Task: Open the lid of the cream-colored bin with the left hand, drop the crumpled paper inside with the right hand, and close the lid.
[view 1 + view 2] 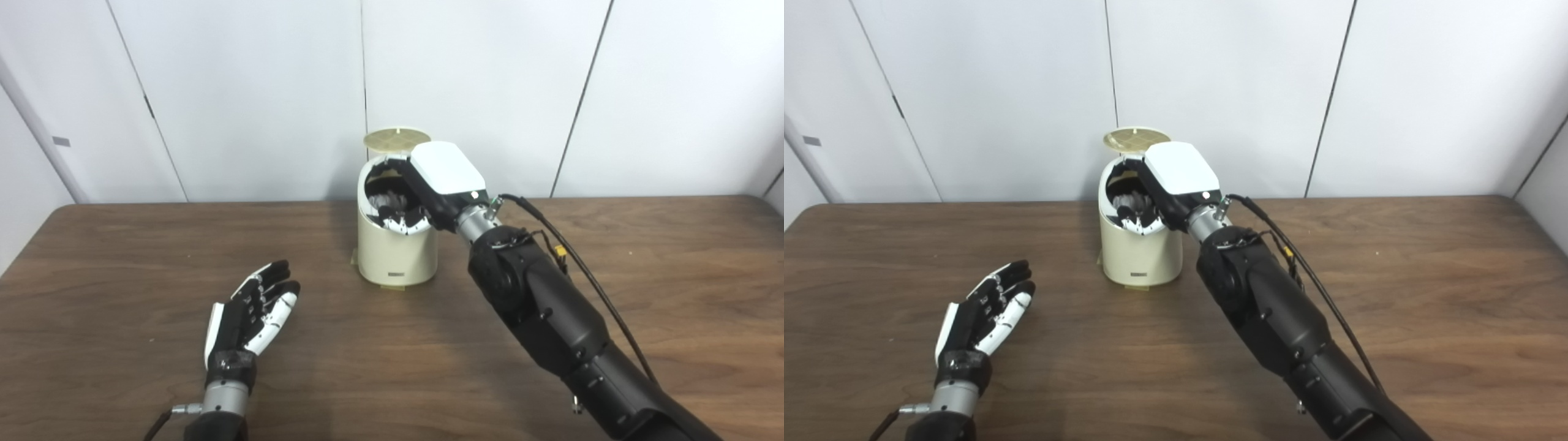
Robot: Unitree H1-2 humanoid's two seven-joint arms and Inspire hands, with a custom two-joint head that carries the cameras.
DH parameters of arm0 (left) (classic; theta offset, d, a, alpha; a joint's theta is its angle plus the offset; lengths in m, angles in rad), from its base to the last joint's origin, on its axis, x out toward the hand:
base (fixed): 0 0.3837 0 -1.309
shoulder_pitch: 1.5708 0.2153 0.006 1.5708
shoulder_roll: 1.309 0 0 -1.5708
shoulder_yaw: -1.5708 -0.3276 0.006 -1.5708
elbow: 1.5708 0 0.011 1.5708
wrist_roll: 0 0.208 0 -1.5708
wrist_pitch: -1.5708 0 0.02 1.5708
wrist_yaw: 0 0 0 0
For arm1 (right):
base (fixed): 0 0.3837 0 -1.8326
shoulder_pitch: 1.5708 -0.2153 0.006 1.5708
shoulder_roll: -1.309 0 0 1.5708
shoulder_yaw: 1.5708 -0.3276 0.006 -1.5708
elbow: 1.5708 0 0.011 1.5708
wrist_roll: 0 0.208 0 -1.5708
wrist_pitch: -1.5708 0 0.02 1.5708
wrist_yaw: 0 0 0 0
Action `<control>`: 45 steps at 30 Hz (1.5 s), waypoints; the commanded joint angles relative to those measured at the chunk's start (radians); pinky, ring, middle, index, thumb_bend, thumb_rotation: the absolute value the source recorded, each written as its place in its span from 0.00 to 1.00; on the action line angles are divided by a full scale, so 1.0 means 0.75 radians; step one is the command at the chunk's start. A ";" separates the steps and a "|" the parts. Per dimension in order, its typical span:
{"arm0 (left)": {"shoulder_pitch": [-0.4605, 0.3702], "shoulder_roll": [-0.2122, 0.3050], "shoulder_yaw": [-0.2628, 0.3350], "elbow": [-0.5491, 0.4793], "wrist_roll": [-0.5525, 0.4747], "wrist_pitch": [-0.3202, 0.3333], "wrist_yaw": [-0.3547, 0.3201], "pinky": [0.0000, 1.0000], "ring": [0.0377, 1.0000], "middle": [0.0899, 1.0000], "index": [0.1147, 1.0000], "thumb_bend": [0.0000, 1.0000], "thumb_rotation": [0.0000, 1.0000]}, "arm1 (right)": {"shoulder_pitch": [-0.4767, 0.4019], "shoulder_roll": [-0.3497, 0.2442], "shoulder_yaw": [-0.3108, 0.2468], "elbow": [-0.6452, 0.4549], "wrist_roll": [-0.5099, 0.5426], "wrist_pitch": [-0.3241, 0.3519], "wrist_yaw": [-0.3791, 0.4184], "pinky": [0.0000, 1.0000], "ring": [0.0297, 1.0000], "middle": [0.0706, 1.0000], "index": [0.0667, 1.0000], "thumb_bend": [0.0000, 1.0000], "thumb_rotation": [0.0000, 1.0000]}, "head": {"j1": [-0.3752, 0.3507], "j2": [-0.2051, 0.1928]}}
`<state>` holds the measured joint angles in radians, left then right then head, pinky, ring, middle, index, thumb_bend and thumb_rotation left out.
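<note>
The cream-colored bin [398,251] stands upright at the back middle of the table, its round lid [397,139] tipped up behind the opening. My right hand [444,174] reaches over the rim from the right, and its fingers [401,219] curl down into the opening. A pale grey crumpled shape, probably the paper [387,199], shows inside among the fingers. The hand is opening, not gripping it. My left hand [254,315] is held above the table well to the front left of the bin, palm facing right, fingers spread, holding nothing.
The brown wooden table [674,275] runs to a white panelled wall behind the bin. My right forearm [551,318] crosses the table diagonally from the bottom right, with a black cable [588,275] looped along it.
</note>
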<state>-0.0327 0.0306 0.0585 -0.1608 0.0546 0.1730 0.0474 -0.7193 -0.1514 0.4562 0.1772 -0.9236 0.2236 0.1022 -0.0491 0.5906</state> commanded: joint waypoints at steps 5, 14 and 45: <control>-0.034 0.006 0.000 -0.025 0.001 -0.051 0.003 0.77 0.79 0.80 0.82 0.57 0.43 | -0.046 -0.032 -0.008 -0.019 -0.040 0.006 0.014 0.90 0.79 0.75 0.70 0.98 0.30 | 0.000 0.003; -0.032 0.003 0.002 -0.023 0.005 -0.045 0.006 0.78 0.79 0.80 0.82 0.57 0.43 | -0.038 -0.019 -0.027 -0.021 -0.030 -0.004 -0.029 0.94 0.77 0.73 0.69 0.98 0.28 | -0.002 0.003; -0.037 0.000 -0.012 -0.001 0.012 -0.048 0.008 0.81 0.82 0.82 0.82 0.55 0.41 | 0.047 0.062 -0.217 -0.069 0.145 -0.236 -0.497 0.29 0.38 0.49 0.48 0.49 0.00 | -0.004 -0.005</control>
<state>-0.0330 0.0299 0.0532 -0.1498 0.0537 0.1711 0.0467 -0.6465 -0.0958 0.3092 0.1723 -0.8126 0.0679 -0.2522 -0.0521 0.5860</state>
